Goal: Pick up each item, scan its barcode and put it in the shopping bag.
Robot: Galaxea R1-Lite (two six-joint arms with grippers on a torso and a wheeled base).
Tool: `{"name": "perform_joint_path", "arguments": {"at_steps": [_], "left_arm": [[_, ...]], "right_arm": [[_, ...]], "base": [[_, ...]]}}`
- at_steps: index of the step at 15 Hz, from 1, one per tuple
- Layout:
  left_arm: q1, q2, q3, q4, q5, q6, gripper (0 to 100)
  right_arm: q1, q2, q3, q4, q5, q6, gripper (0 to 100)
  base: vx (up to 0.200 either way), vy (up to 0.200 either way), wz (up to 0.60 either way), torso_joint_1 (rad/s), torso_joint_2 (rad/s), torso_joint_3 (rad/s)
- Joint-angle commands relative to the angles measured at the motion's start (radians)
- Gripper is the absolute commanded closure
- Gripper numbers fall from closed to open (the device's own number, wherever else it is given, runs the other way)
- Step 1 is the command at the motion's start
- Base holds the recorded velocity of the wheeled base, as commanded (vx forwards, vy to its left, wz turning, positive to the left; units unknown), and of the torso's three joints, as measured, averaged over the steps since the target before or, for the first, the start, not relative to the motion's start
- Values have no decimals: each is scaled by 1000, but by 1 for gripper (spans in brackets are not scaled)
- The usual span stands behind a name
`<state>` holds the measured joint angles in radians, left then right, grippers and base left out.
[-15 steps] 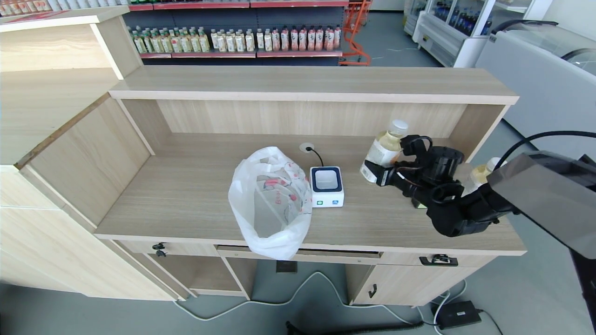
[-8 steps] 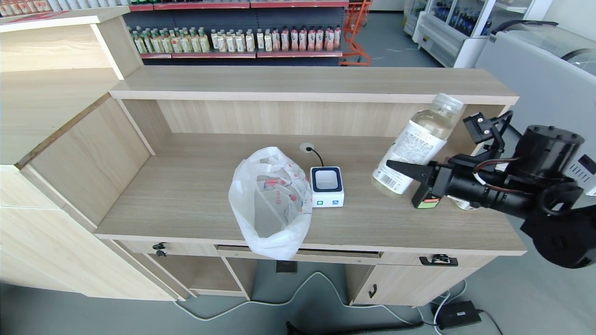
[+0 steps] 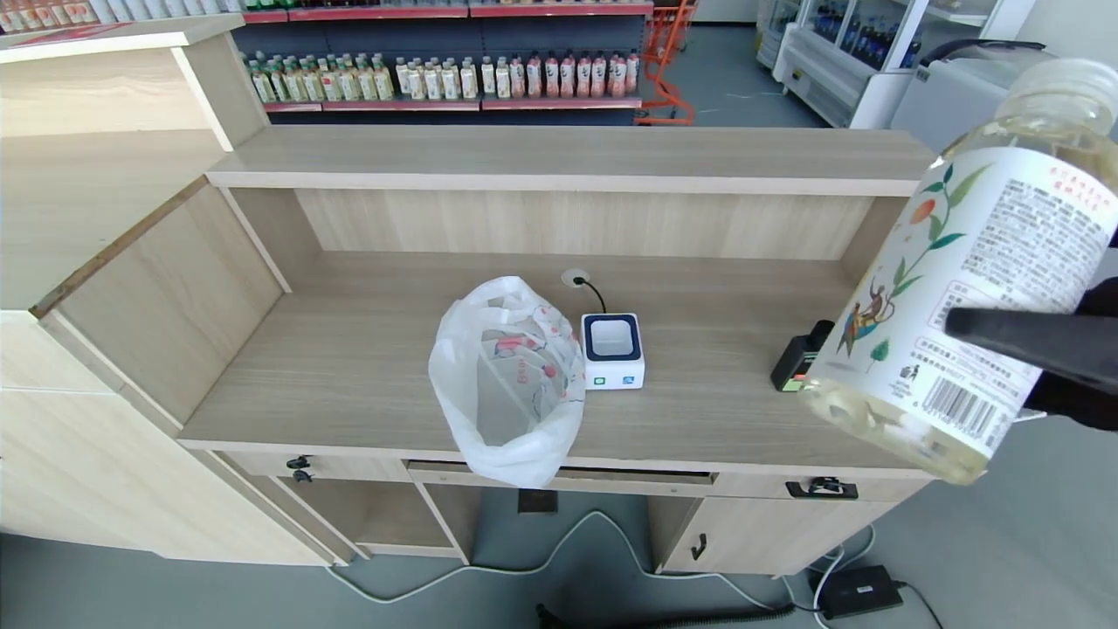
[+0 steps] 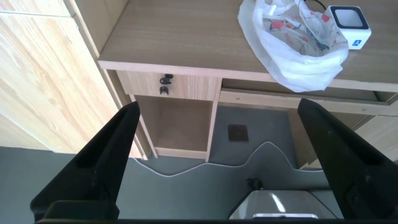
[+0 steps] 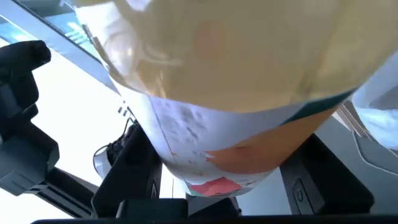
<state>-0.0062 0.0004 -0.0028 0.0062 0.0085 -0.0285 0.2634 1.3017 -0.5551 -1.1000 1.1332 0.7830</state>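
A clear bottle [image 3: 969, 271] of pale yellow drink with a white printed label hangs tilted high at the right of the head view, barcode near its lower end. My right gripper [image 5: 227, 186] is shut on the bottle [image 5: 249, 93]; one dark finger [image 3: 1031, 342] crosses its label. The white shopping bag [image 3: 507, 376] stands open at the counter's front middle, with the white scanner [image 3: 613, 349] just right of it. My left gripper [image 4: 217, 162] hangs open above and in front of the counter edge, facing the bag [image 4: 298, 43] and scanner [image 4: 349, 22].
A small black object [image 3: 797, 358] sits on the wooden counter [image 3: 349, 367] right of the scanner. A raised back shelf [image 3: 568, 157] and side walls enclose the counter. The scanner's cable runs to a hole at the back. Drawers and cables lie below the front edge.
My right gripper has lifted the bottle off the counter's right side, up and toward the head camera. The bag and scanner have not moved.
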Motion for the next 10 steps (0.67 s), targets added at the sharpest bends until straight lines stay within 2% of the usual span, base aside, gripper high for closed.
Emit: {"name": "perform_joint_path", "arguments": {"at_steps": [1, 6, 10], "left_arm": [[0, 0, 0, 0, 1, -1, 0], [0, 0, 1, 0, 1, -1, 0], [0, 0, 0, 0, 1, -1, 0]], "right_arm": [[40, -48, 30, -1, 5, -1, 100], [79, -117, 53, 75, 8, 4, 100], [82, -121, 63, 81, 10, 4, 100]], "base": [[0, 0, 0, 0, 0, 0], [0, 0, 0, 0, 0, 0], [0, 0, 0, 0, 0, 0]]}}
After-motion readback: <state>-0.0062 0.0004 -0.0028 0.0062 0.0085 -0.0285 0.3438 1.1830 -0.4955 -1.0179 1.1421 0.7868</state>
